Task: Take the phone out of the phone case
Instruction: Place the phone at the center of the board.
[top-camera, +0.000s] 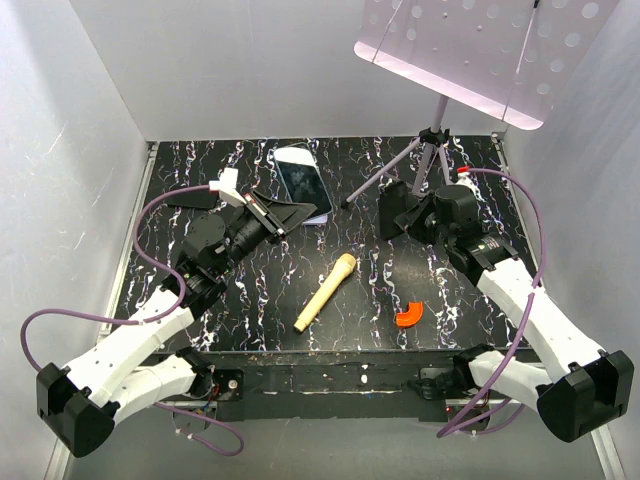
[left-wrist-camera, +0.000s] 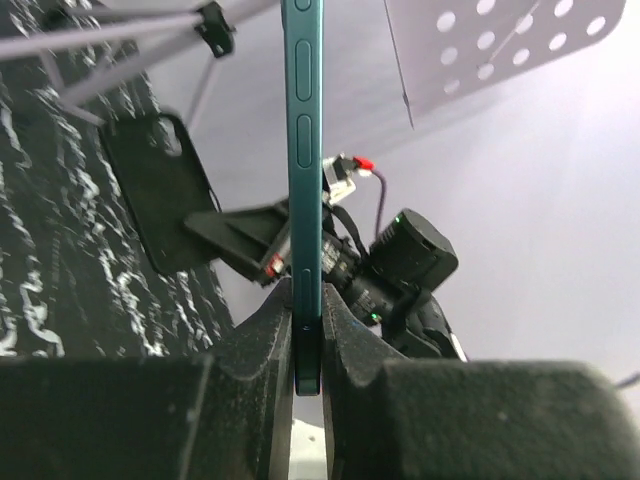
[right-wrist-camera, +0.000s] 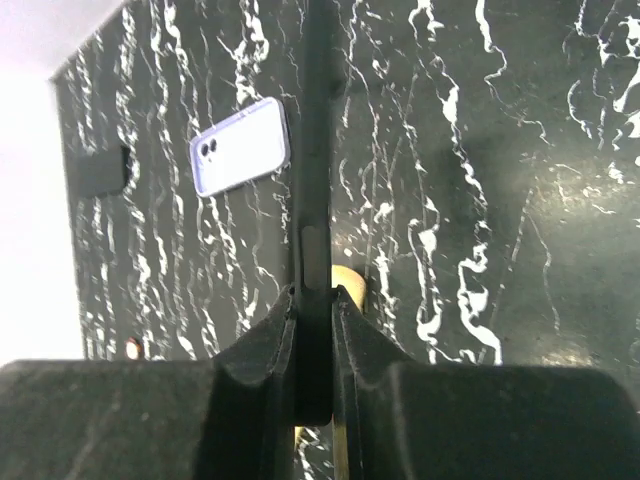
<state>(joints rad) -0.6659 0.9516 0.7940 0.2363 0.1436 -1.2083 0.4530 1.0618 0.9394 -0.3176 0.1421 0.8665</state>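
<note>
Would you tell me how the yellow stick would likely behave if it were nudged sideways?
The yellow stick looks round and lies flat on the table, so it would probably roll. One end is thicker, so it may curve rather than roll straight. It looks rigid, not floppy.

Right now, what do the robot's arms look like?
The left arm and right arm have white shells with black joints. A purple cable loops along each. The left pincer and right pincer are black.
</note>
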